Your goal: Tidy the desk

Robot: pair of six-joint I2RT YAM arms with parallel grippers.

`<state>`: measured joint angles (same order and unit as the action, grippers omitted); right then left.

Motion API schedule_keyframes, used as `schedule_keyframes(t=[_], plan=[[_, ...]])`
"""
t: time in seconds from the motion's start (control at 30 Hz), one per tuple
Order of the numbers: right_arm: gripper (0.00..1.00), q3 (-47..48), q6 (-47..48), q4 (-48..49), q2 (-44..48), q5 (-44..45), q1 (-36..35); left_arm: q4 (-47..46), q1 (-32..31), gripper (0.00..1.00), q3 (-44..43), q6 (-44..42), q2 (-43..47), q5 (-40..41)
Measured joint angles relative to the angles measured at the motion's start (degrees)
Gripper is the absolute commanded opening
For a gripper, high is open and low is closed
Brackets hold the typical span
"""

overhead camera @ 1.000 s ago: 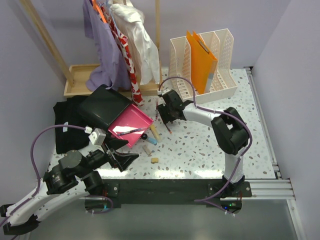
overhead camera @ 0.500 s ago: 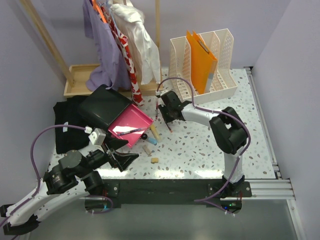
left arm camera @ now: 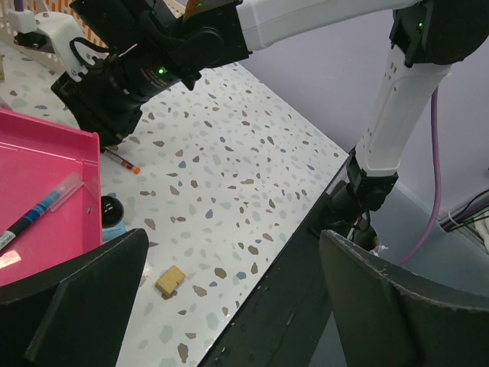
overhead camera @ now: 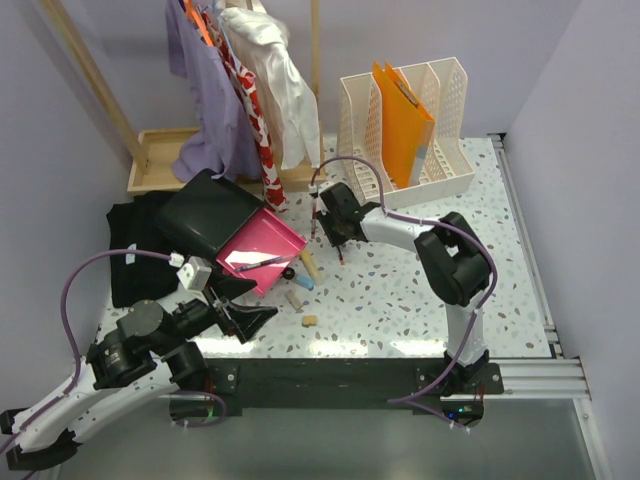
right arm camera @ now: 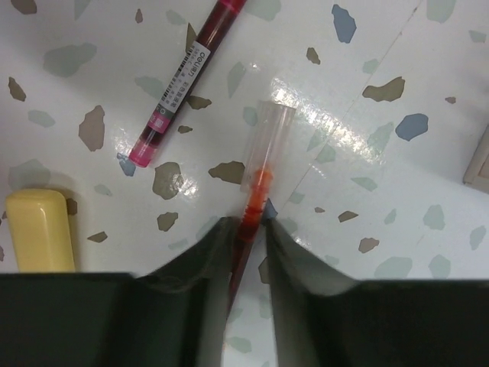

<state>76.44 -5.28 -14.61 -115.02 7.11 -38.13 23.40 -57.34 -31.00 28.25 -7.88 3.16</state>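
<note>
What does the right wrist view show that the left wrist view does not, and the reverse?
Only the right wrist: the right fingers pinching a red pen, a labelled pink pen beside it, and a yellow bar. Only the left wrist: a pink tray holding a blue pen, and a small tan block. Both: the speckled desk, and possibly one of the pens.

Left arm (overhead camera: 140, 345) stays raised, fingers (left arm camera: 76, 298) spread wide; right arm (overhead camera: 400, 228) reaches forward, fingers (right arm camera: 191, 260) pinching a red pen (right arm camera: 252, 210).
</note>
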Motion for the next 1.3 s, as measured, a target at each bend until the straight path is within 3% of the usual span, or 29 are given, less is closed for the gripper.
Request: schedule_keyframes(t=[0.07, 0.3, 0.47, 0.67, 0.8, 1.0, 1.1, 1.3], plan=[[0.00, 0.02, 0.72, -0.07, -0.02, 0.33, -0.07, 0.00, 0.00, 1.00, 0.00, 0.00, 0.02, 0.02], [0.00, -0.81, 4.28, -0.98, 1.14, 0.63, -0.02, -0.04, 0.02, 1.00, 0.00, 0.00, 0.02, 0.00], [0.00, -6.43, 9.62, -4.83, 9.77, -2.64, 0.31, -0.07, 0.11, 1.00, 0.00, -0.02, 0.02, -0.07], [0.00, -5.86, 22.56, -12.50, 23.87, -14.58, 0.37, -0.22, 0.37, 1.00, 0.00, -0.39, 0.02, -0.74], [0.00, -0.98, 31.17, -19.52, 27.26, -23.76, 0.33, -0.26, 0.72, 1.00, 0.04, -0.42, 0.02, -1.29], [0.00, 12.11, 40.33, -27.74, 25.64, -33.83, -2.32, -0.55, 1.27, 1.00, 0.74, -0.44, 0.17, -1.73], [0.00, 21.79, 42.77, -30.16, 20.55, -34.69, -6.67, -0.66, 1.51, 1.00, 0.81, -0.44, 0.37, -1.84], [0.00, 29.55, 42.34, -30.53, 10.45, -33.55, -13.88, -0.70, 1.73, 1.00, 0.81, -0.44, 0.90, -1.88]])
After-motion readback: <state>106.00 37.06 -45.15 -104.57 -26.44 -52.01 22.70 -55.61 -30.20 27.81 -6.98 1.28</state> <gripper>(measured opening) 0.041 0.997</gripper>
